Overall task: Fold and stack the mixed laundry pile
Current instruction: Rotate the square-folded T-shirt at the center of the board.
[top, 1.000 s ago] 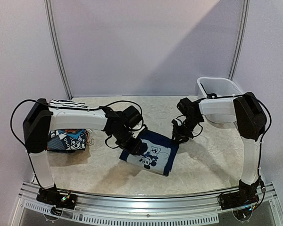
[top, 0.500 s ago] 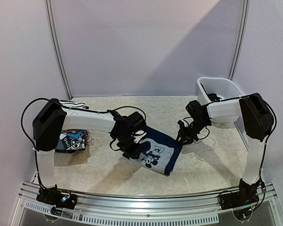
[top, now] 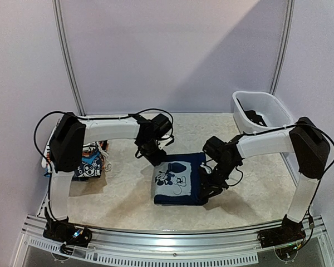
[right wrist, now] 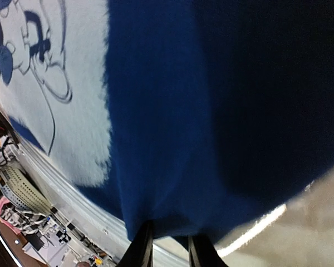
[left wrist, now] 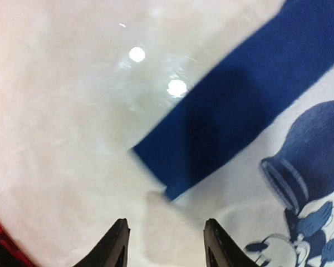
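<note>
A navy blue cloth garment with a pale cartoon-mouse panel (top: 178, 179) lies folded into a flat rectangle in the middle of the beige marbled worktop (top: 128, 194), panel facing up and its long sides running left to right in the top view.

The left fingers (top: 156, 159) hang over the garment's far left corner. In the left wrist view these fingers (left wrist: 118, 247) show as 2 black tips spread well apart with nothing between them. Beneath them is bare worktop (left wrist: 72, 111), and the navy corner of the garment (left wrist: 222, 111) sits just beyond.

The right fingers (top: 207, 188) are down at the garment's right edge, towards its near corner. In the right wrist view the fingers (right wrist: 143, 247) stand close together, and the navy edge of the garment (right wrist: 167, 139) runs down into the narrow gap between them, but they are not clenched on that edge. A strip of worktop (right wrist: 300, 239) shows beside it at the lower right.

At the left side of the worktop, well apart from the garment, lies a folded blue cartoon-print cloth with orange bits (top: 92, 167), partly hidden behind the left arm's elbow. At the far right corner stands a white plastic tub (top: 238, 111) with a dark item (top: 256, 118) inside; what that item is cannot be told.
</note>
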Robot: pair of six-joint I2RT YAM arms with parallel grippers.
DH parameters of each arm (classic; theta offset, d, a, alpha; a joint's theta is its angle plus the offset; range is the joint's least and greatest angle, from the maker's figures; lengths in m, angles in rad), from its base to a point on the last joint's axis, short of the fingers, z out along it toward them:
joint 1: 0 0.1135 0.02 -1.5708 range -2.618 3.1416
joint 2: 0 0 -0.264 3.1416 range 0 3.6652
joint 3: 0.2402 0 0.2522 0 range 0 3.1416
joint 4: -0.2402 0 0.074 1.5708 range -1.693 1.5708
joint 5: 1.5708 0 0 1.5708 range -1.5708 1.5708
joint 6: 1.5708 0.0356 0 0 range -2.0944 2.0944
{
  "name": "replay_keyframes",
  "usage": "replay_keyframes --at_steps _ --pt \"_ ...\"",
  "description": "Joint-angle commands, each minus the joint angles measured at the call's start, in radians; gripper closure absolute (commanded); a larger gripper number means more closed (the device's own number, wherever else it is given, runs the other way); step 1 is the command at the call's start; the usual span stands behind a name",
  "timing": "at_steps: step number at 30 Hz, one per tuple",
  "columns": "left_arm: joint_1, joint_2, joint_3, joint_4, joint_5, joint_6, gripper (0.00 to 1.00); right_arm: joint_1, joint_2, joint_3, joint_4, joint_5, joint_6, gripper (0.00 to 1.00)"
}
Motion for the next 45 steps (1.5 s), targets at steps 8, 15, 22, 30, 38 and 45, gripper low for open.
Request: replay_keyframes --at_steps 8,15,22,30,38,45 --pt "0.049 -0.304 -0.225 0.123 -0.065 -0.278 0.0 -0.022 -0.125 0.239 -0.272 0.151 -0.088 0.67" --pt "0.087 -0.328 -0.271 0.2 0.147 -0.33 0.01 -0.103 -0.073 0.322 -0.197 0.216 -0.043 0.53" --pt "0.11 -0.261 -0.287 0.256 0.325 -0.412 0.12 -0.178 0.034 0.371 -0.126 0.212 -0.041 0.41" --pt "0.146 -0.145 -0.224 0.259 0.417 -0.471 0.19 -0.249 0.127 0.4 -0.1 0.163 -0.091 0.41" --pt "0.161 -0.053 -0.175 0.249 0.467 -0.493 0.29 -0.281 0.194 0.399 -0.077 0.108 -0.125 0.41" --pt "0.161 -0.013 -0.168 0.254 0.506 -0.526 0.38 -0.305 0.246 0.414 -0.048 0.062 -0.135 0.46"
